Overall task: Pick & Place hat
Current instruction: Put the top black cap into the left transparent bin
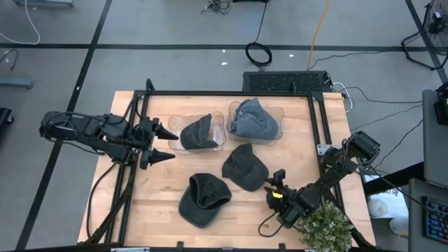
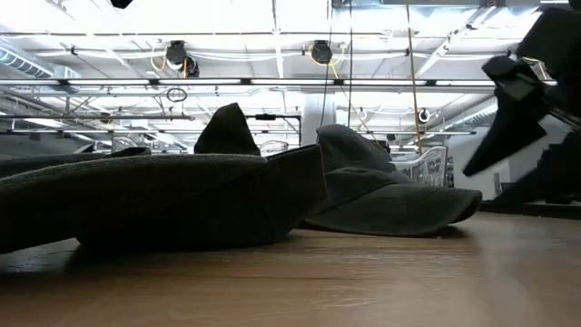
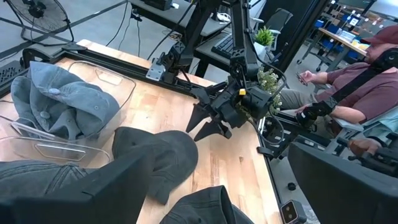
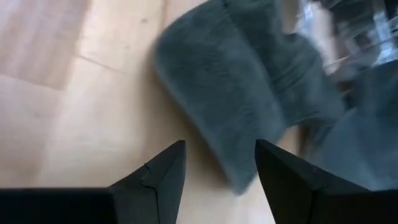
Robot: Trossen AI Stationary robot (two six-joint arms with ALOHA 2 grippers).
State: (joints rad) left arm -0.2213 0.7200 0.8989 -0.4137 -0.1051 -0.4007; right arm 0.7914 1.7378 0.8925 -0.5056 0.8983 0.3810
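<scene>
A dark, soft-crowned hat is lying on the pale wooden table, just in front of two clear plastic bins. The right gripper is being held just beside this hat's brim, its two dark pointed fingers parted about halfway with nothing between them; in the right wrist view the brim's felt-like grey fabric is lying just beyond the tips (no contact can be made out). A second dark hat is lying crumpled nearby on the table. A third dark hat is sitting in the left bin and a blue-grey one in the right bin. The left gripper is being held beside the left bin, spread wide and empty. In the low view the hats are being shown as dark silhouettes, detail being hard to make out.
</scene>
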